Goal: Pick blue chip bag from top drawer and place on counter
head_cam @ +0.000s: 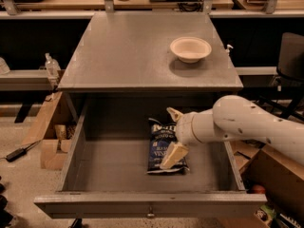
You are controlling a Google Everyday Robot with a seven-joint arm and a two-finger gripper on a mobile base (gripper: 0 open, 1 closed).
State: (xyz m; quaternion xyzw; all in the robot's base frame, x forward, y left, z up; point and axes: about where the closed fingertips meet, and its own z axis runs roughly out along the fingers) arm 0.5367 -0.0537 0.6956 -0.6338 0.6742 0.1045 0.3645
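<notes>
The blue chip bag lies flat on the floor of the open top drawer, right of its middle, white lettering up. My gripper reaches in from the right on a white arm and hovers over the bag's right half. Its cream fingers are spread apart, one near the bag's top edge and one over its lower right part. The fingers hold nothing. The grey counter lies above and behind the drawer.
A cream bowl stands on the counter's right side. Wooden benches with cables run behind. A spray bottle, wooden blocks and a cardboard box are at the left. A brown box sits at the lower right.
</notes>
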